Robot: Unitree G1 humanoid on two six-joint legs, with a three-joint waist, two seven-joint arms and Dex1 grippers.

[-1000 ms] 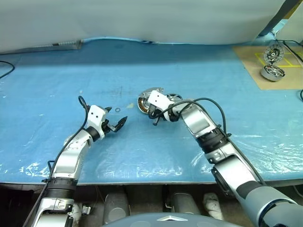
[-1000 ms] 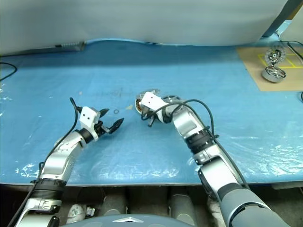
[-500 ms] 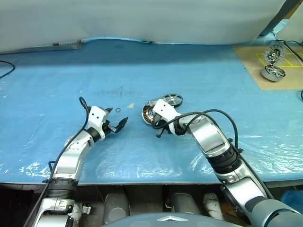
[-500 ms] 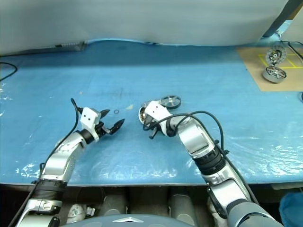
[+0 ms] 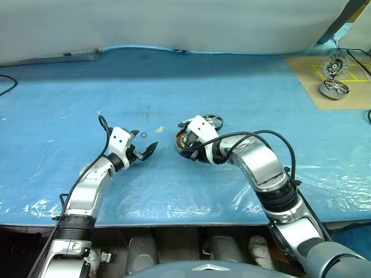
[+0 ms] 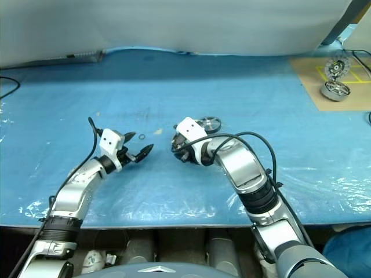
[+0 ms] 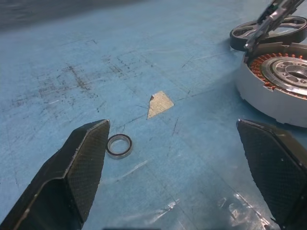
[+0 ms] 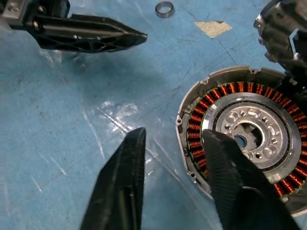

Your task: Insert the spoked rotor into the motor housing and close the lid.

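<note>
Blue sheeting covers the counter (image 5: 69,92). Since a second ago my right tool (image 8: 172,143) has pulled back off the motor housing (image 8: 244,134) and parted to a narrow gap, holding nothing. That housing sits mid-counter, copper windings bare, lid (image 8: 283,28) raised; the spoked rotor (image 5: 213,121) now lies uncovered just beyond. My left tool (image 7: 177,143) stays wide, empty.
</note>
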